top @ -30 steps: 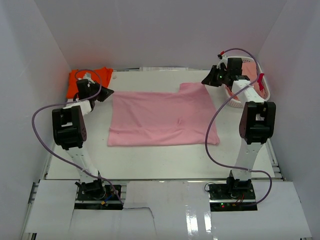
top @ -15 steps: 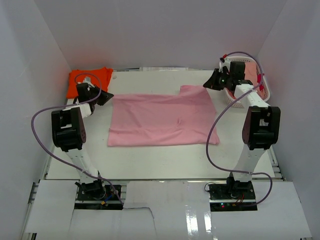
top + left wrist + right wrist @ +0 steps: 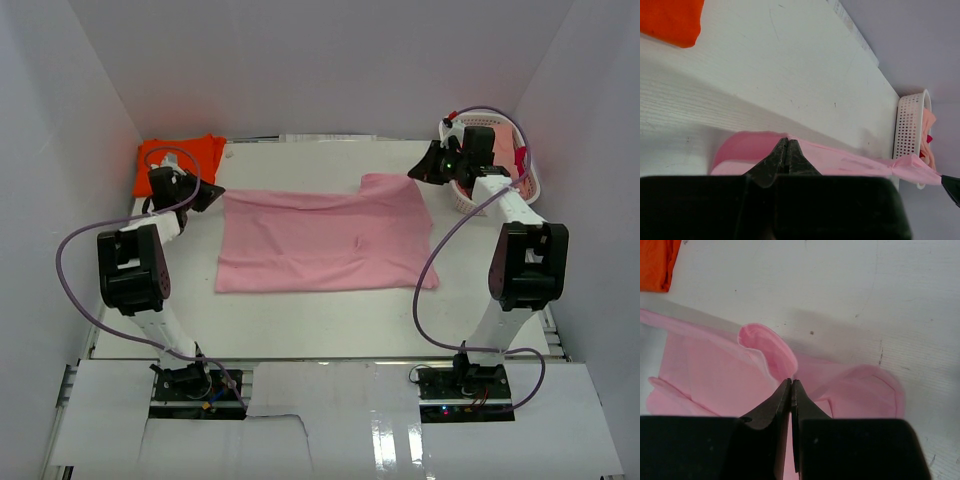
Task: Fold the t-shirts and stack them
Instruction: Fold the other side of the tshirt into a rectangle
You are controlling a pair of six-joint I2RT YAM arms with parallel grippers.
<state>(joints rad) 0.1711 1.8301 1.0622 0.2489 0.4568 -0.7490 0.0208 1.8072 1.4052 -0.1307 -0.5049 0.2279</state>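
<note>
Arms now held wide apart: left fingers (image 3: pixel 772 162) and right fingers (image 3: pixel 780 402), pinched shut on far corners of the pink t-shirt (image 3: pixel 325 240), stretch it flat mid-frame on the bench (image 3: pixel 300 325), ready for folding; orange t-shirt (image 3: pixel 180 158) lies upper left.

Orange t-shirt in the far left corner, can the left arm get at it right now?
Probably not yet. The orange t-shirt lies close beyond the left hand with only bare table between, but that hand is shut on a corner of the pink t-shirt and would have to let go first.
</note>
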